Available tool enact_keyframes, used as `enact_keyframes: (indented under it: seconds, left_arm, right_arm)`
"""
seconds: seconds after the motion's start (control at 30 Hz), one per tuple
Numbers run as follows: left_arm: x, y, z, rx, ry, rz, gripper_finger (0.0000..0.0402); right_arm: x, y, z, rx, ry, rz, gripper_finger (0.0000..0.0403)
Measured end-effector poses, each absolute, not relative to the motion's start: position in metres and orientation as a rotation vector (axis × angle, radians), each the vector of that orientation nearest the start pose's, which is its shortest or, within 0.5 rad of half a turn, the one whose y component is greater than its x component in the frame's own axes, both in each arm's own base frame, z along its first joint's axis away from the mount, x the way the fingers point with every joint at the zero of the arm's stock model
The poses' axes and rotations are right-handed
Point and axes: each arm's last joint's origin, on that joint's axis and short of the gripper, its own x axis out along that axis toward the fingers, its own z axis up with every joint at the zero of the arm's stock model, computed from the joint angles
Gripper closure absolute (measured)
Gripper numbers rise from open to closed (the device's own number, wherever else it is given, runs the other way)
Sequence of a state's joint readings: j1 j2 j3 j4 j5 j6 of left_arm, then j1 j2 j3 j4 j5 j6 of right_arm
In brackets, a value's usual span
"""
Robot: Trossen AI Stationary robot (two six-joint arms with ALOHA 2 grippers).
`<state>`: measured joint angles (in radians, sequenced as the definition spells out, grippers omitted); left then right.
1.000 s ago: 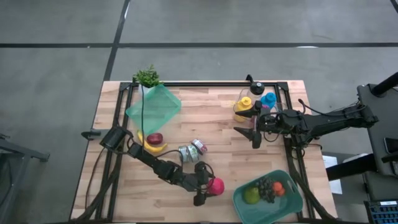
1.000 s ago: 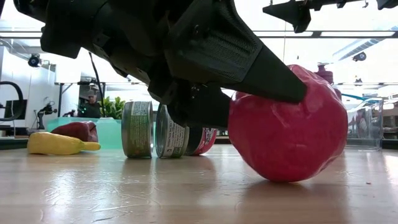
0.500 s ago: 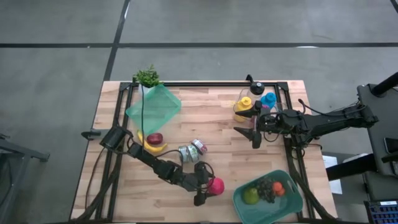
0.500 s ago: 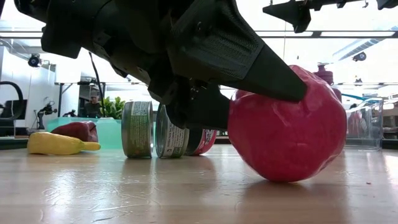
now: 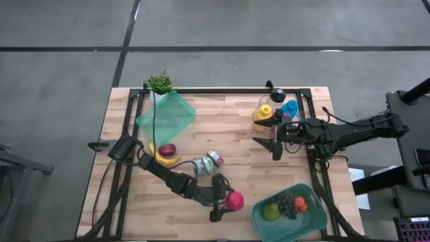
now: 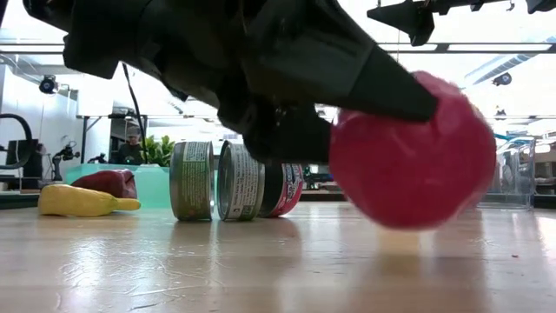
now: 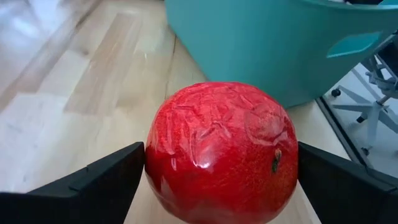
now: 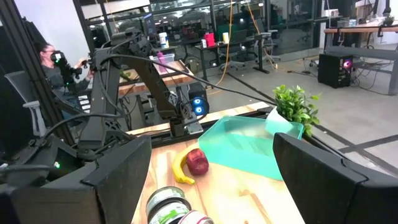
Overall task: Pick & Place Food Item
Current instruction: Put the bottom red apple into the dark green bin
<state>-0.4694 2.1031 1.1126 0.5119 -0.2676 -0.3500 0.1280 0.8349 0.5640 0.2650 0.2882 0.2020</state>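
A round red fruit [image 5: 234, 199] with wrinkled skin sits between the fingers of my left gripper [image 5: 227, 200] near the table's front edge. In the low view the fruit [image 6: 408, 152] hangs just above the wood. Right behind the fruit [image 7: 221, 152] in the left wrist view stands a teal bin [image 7: 280, 43]. That bin [image 5: 259, 214] is at the front right and holds a green fruit, grapes and an orange fruit. My right gripper [image 5: 275, 142] hovers open over the table's right half with nothing between its fingers. My left gripper pinches the red fruit by two opposite sides [image 7: 152, 155], one finger on its near side and one on its far side. The fingers come from the table's left, slanting a little downward. The fruit is lifted just clear of the table.
Three tin cans [image 5: 207, 161] stand just left of and behind the fruit. A banana [image 5: 166, 160] and a dark red apple [image 5: 167, 149] lie farther left, beside a teal tray [image 5: 166, 113] and a plant [image 5: 159, 83]. Yellow [image 5: 263, 114] and blue [image 5: 289, 107] bottles stand at the back right.
My left gripper has tipped its fingers up a little. The red fruit, which rested on the table, has come up with them and now hangs just clear of the wood. The fingers have stayed on it throughout.
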Motion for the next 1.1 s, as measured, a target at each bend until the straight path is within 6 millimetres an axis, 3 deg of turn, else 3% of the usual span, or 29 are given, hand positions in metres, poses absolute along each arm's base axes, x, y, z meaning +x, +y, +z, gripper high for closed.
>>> enact_keyframes:
  seconds: [0.53,0.7,1.1]
  left_arm:
    - [0.384,-0.186,0.131,-0.071,0.358,-0.155,0.0002]
    - [0.384,-0.185,0.146,-0.001,0.31,-0.157,0.0002]
    - [0.377,-0.179,0.192,-0.097,0.208,-0.092,0.0002]
  right_arm:
    - [0.19,0.016,0.291,0.2,-0.011,-0.16,0.0069]
    - [0.19,0.016,0.291,0.2,-0.011,-0.16,0.0069]
    - [0.19,0.016,0.291,0.2,-0.011,-0.16,0.0069]
